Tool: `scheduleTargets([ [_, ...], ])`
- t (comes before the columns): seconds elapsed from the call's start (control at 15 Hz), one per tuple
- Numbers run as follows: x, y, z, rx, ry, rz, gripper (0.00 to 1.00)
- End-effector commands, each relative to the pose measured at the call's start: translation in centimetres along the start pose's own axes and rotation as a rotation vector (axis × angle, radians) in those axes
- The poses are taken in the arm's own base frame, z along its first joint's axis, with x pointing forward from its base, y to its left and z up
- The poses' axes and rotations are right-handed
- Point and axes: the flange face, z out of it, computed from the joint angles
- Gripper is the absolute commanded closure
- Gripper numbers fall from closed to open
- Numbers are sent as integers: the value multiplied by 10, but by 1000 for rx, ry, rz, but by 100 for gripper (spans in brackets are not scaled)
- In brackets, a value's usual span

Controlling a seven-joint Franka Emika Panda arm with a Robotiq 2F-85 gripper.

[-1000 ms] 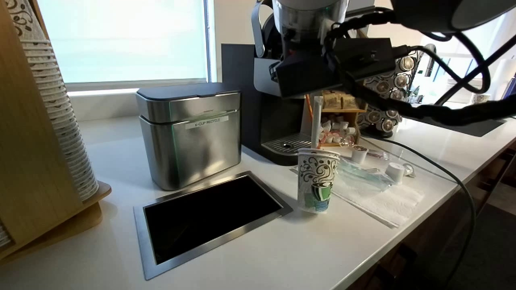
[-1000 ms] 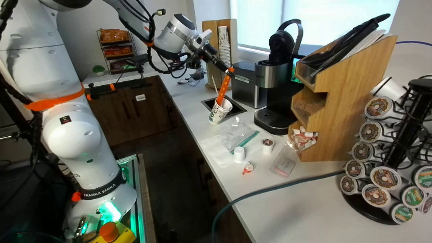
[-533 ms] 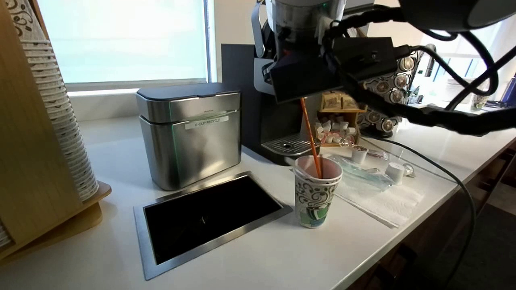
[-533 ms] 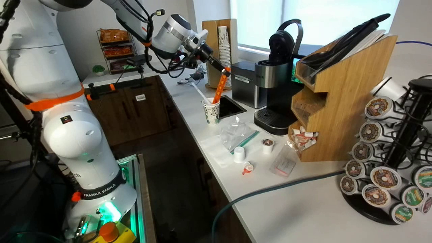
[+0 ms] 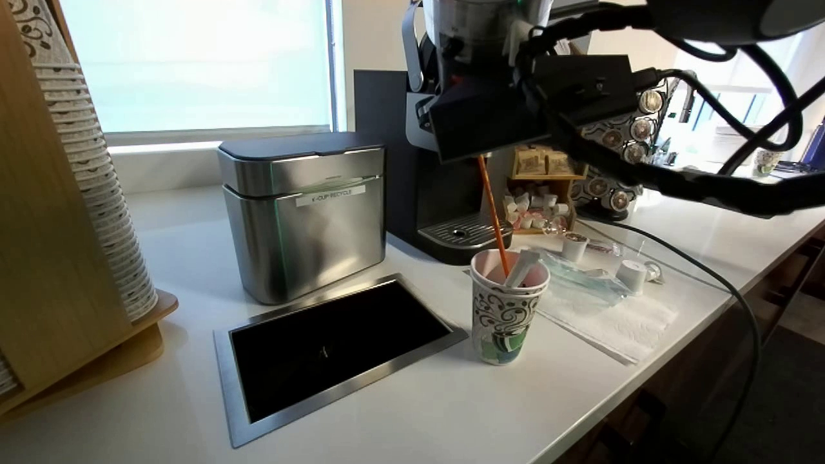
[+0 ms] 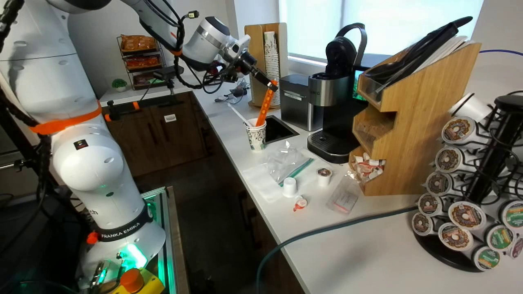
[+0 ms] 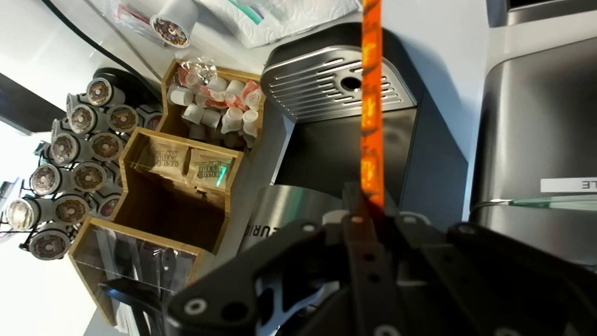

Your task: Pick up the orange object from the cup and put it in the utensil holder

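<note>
Drawn in to the thin width of what it holds, the hand [image 7: 375,212] has the upper end of the orange object [image 6: 266,104] in its grip, while the lower end is still inside the cup [image 5: 506,322]. A second ago the cup leaned over, seemingly dragged along by the pull; now it stands upright on the counter [image 5: 399,412], and the pale stick [image 5: 523,266] in it, nearly vertical then, slants well over. The hand itself has shifted only a little. Most likely the grasp is sound but the pull-out is yet to be made: with the cup settled, a lift along the orange object's own length should free it without tipping the cup again.

Besides the orange object, the cup holds that pale stick; its doubled rim hints at two nested together. Well apart, past the coffee machine [image 6: 331,92], is the utensil holder [image 6: 433,134]. Black handles [image 6: 427,45] and white pieces [image 6: 445,53] rise from its top compartment; the wrist view shows brown packets [image 7: 161,156] in the middle one and small white tubs [image 7: 233,91] in the lowest. The steel bin [image 5: 329,225] is covered, its contents hidden, and the framed opening [image 5: 234,399] just beside the cup is too dark to read.
</note>
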Motion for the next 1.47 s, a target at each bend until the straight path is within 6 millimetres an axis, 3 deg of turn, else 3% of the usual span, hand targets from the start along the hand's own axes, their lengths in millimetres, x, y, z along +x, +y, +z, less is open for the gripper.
scheduleTargets([
  [0.0, 3, 15, -30, 13, 65, 32, 98],
  [0.2, 18, 36, -61, 20, 137, 98, 98],
  [0.47, 58, 106, -97, -52, 170, 319, 98],
  [0.6, 82, 151, -92, -96, 106, 410, 98],
  [0.67, 78, 111, -96, -69, 148, 332, 93],
  [0.8, 93, 144, -96, -87, 127, 395, 93],
  [0.93, 98, 149, -94, -72, 120, 441, 98],
  [1.2, 140, 225, -114, -120, 193, 559, 98],
  [1.4, 175, 294, -105, -188, 188, 587, 98],
])
